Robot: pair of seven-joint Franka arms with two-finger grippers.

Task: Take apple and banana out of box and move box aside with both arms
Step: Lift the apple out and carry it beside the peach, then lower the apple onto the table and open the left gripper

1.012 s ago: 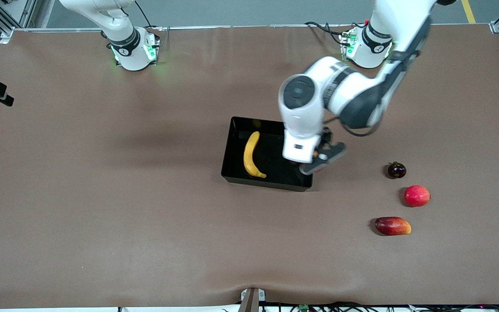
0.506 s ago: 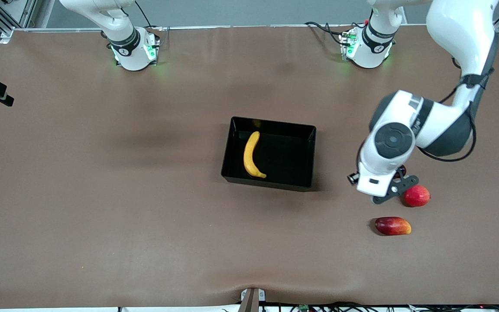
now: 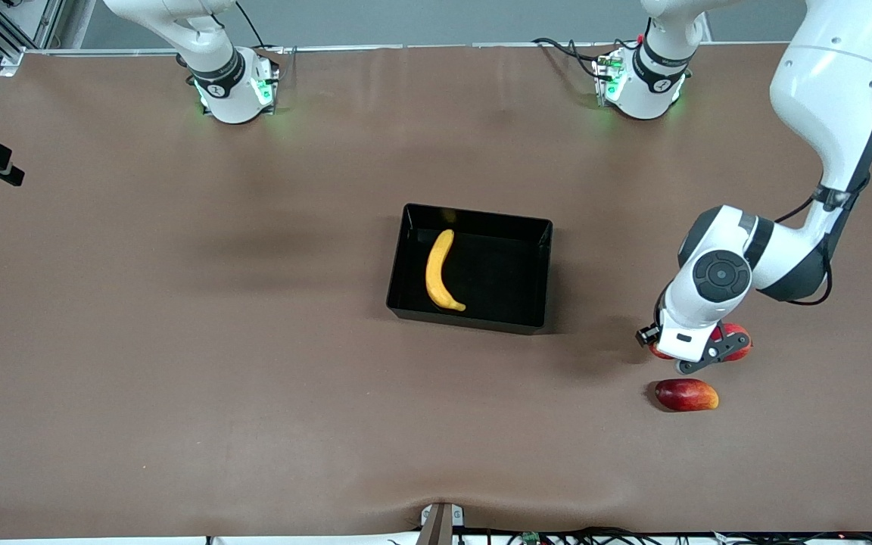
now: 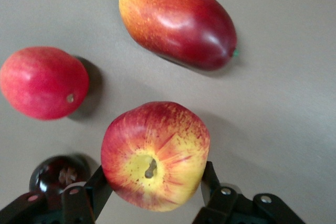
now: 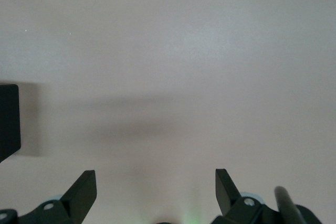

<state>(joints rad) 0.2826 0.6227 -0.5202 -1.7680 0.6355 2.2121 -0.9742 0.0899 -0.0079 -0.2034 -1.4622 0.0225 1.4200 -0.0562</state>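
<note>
The brown table point(image 3: 179, 363) is wide and matte, with slight ripples in its covering; along the edge where the bases stand, metal framing and a grey floor show, and cables run to both bases.

The left arm point(image 3: 822, 113) reaches from its base down toward its own end of the table, presumably to set its load among the loose fruit there and well apart from the box. The right arm point(image 3: 194, 38) waits near its base.

The box point(image 3: 534, 272) sits near the table's middle with its walls upright. It cannot sensibly be moved yet, since the banana point(image 3: 440, 271) lies inside it, along the wall toward the right arm's end.

The left gripper point(image 4: 155, 192) is clenched on the apple point(image 4: 156, 156), one finger on either side and the stem end facing the wrist camera (a firm grip across its width, by the look of it). It hangs over the table among three other fruits: a mango-like fruit point(image 4: 178, 22), a plain red fruit point(image 4: 43, 82) and a small dark fruit point(image 4: 58, 174).

The right gripper point(image 5: 156, 192) is spread wide and empty over bare table, with a corner of the box at the edge of its wrist view.
</note>
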